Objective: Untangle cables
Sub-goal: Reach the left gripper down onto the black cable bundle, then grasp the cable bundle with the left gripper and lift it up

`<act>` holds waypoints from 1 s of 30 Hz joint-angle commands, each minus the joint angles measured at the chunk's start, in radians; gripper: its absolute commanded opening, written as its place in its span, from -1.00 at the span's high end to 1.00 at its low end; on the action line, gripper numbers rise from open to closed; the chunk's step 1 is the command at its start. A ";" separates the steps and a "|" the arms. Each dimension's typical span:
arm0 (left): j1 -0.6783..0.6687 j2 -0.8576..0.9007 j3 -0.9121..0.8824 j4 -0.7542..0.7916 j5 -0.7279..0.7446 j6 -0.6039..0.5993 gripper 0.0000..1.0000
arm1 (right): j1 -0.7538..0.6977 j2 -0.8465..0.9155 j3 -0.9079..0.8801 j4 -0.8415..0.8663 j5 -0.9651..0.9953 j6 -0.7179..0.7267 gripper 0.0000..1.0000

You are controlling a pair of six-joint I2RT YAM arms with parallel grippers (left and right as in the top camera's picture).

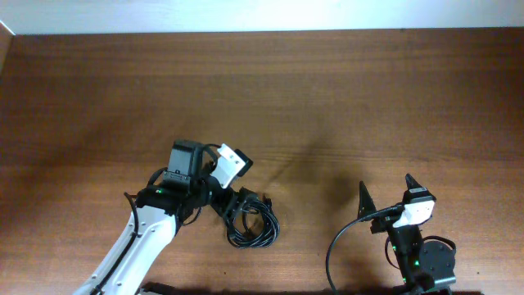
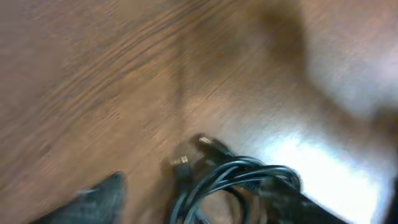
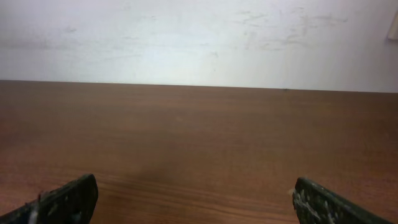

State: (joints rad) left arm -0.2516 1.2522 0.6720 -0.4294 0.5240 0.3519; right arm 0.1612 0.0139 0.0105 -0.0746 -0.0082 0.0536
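the left gripper (image 2: 208, 186) has its jaws spread wide. one dark finger (image 2: 99, 199) shows at the lower left of its blurred wrist view, and the other is a dark band at the lower right. the thin black cables (image 2: 239, 180) lie as a coiled, tangled bundle on the brown wooden table (image 1: 327, 98), in the gap between those fingers and closer to the right-hand one. the blur hides whether that finger touches them. two small plug ends (image 2: 180, 160) stick out of the bundle just ahead of the fingertips. from overhead, the cables (image 1: 254, 223) sit right at the front of this gripper, partly under its tip.

the right gripper (image 3: 194, 183) is also spread open, with nothing between its two dark fingers (image 3: 68, 199). only bare wood lies ahead of it, running up to a white wall (image 3: 199, 37). the bundle is well off to this gripper's left, not touching it.
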 commanded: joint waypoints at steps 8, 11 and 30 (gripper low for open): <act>-0.064 0.140 0.023 -0.082 -0.077 0.174 -0.98 | -0.005 -0.008 -0.005 -0.005 -0.006 0.011 -0.98; -0.132 0.140 0.023 -0.101 -0.132 0.203 -0.98 | -0.005 -0.008 -0.005 -0.005 -0.006 0.011 -0.98; -0.221 0.324 0.021 -0.073 -0.332 0.270 -0.22 | -0.005 -0.008 -0.005 -0.005 -0.006 0.011 -0.98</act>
State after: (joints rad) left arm -0.4397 1.5486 0.7036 -0.5076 0.2810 0.6216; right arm 0.1612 0.0139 0.0105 -0.0746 -0.0082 0.0536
